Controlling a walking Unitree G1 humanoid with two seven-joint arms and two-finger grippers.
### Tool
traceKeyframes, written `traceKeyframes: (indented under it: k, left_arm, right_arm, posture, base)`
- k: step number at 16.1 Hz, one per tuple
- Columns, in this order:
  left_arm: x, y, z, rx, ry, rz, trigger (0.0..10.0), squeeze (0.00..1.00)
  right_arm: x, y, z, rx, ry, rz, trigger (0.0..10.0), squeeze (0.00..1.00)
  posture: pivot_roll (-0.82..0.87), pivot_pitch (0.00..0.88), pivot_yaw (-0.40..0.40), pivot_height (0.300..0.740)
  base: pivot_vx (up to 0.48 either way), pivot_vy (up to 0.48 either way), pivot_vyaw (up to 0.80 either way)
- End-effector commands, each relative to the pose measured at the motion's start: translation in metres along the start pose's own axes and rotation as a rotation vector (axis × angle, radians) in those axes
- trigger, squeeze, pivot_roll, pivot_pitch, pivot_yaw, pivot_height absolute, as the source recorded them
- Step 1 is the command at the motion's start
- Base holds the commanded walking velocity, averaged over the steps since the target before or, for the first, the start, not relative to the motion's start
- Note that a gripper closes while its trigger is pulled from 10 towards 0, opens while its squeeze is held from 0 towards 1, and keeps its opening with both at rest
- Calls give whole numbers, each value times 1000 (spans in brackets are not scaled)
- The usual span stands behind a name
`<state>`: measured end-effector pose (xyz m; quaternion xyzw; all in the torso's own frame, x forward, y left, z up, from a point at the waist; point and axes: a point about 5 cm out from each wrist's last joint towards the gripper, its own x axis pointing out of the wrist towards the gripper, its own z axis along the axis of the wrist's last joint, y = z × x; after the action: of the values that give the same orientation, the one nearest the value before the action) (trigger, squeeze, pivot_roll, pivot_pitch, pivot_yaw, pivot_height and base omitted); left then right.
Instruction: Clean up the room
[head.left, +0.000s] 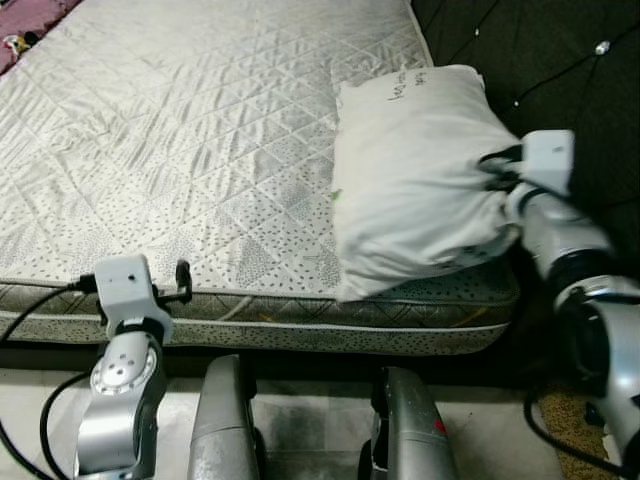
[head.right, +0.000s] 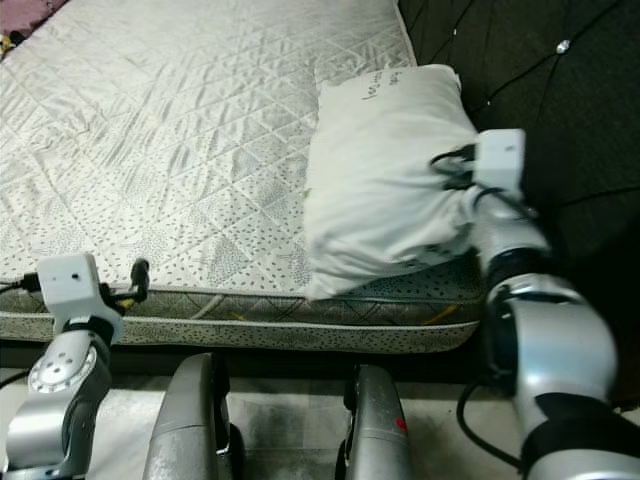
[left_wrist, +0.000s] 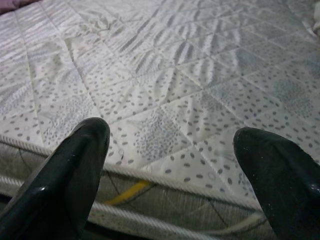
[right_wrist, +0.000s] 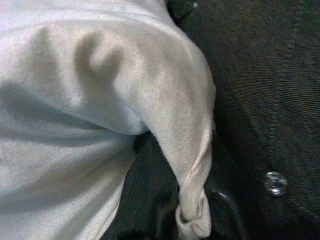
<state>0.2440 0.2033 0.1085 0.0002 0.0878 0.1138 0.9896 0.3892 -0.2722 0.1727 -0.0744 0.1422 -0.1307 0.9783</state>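
A white pillow (head.left: 410, 170) with handwriting on its top lies at the right end of the quilted grey-white mattress (head.left: 180, 140), overhanging the front edge. My right gripper (head.left: 495, 175) is at the pillow's right side, shut on a bunched fold of its cover (right_wrist: 192, 200), which is pinched between the dark fingers (right_wrist: 145, 200). My left gripper (head.left: 183, 280) hovers at the mattress's front edge, far left of the pillow. Its two black fingertips (left_wrist: 80, 150) stand apart with nothing between them.
A dark tufted headboard (head.left: 560, 60) with shiny studs rises right behind the pillow and my right arm. Maroon fabric (head.left: 30, 20) lies at the far left corner. My legs (head.left: 225, 420) stand against the bed's front edge, with pale floor below.
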Motion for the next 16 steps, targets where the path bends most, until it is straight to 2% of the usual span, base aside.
traceKeyframes:
  k: [1,4,5,6,7,11,13,14,16]
  left_arm:
    - [1,5,0,22,-3,25,10000,0]
    - [-2,11,-1,27,-5,42,10000,0]
    - [-2,11,-2,27,-4,44,10000,0]
    - [-3,10,-3,26,-3,46,10000,0]
    - [-4,10,-3,25,-3,47,10000,0]
    - [-5,14,-3,38,0,45,10000,0]
    - [0,8,-1,47,-3,18,10000,0]
    - [1,7,0,47,-5,13,10000,0]
    - [3,8,0,55,-2,4,10000,0]
  right_arm:
    - [-2,-21,44,41,-151,-73,0,0]
    - [-6,-46,60,48,-197,-153,0,0]
    - [-7,-51,61,55,-202,-170,0,0]
    - [-7,-53,52,64,-188,-182,0,0]
    - [-6,-51,45,55,-182,-180,0,0]
    - [-6,-38,-4,55,-120,-171,0,0]
    - [-11,-26,-45,67,-88,-187,0,0]
    - [-13,-23,-53,72,-78,-189,0,0]
    - [-23,-2,-79,53,-85,-151,0,0]
  posture:
    - [43,0,-13,586]
    - [50,0,-16,586]
    - [50,0,-17,586]
    - [55,0,-18,586]
    - [60,0,-15,586]
    - [43,0,12,586]
    - [31,0,32,586]
    - [31,0,32,586]
    - [19,0,45,586]
  base:
    - [0,0,0]
    - [0,0,0]
    - [0,0,0]
    - [0,0,0]
    - [0,0,0]
    - [0,0,0]
    - [0,0,0]
    - [0,0,0]
    - [0,0,0]
